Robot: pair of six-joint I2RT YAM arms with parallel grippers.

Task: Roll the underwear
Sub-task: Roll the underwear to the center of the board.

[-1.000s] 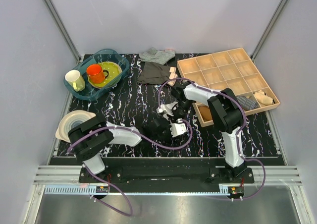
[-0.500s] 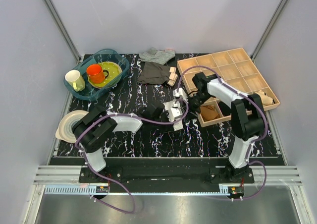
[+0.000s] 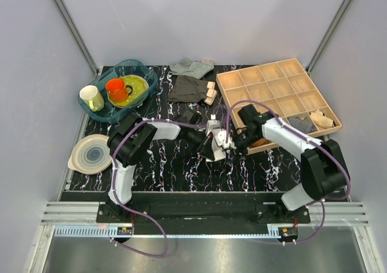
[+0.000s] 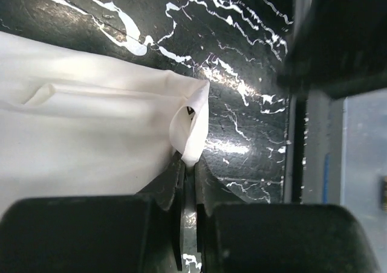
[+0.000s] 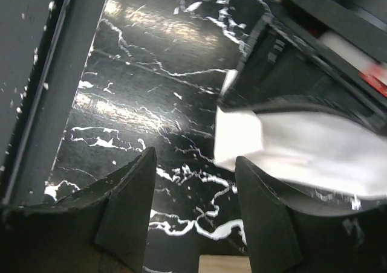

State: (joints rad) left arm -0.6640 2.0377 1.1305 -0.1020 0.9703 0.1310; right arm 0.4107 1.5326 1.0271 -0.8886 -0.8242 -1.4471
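The underwear (image 4: 91,140) is a small white cloth lying on the black marbled table, with one corner lifted. My left gripper (image 4: 188,163) is shut on that raised corner. From above, the underwear (image 3: 216,145) shows as a small white bundle at the table's middle, between the left gripper (image 3: 205,141) and the right gripper (image 3: 232,142). In the right wrist view my right gripper (image 5: 195,164) stands open above the table with nothing between its fingers. An edge of the underwear (image 5: 284,149) lies just past its right finger (image 5: 260,194).
A wooden compartment tray (image 3: 266,86) sits at the back right with rolled cloths (image 3: 320,119) in its right cells. A dark grey garment (image 3: 187,89) and striped cloth (image 3: 190,66) lie at the back. A blue basin (image 3: 118,92) and stacked plates (image 3: 91,153) are left.
The right gripper has opened and risen beside the underwear. The left arm turned its gripper, keeping the pinched underwear near the table's middle.
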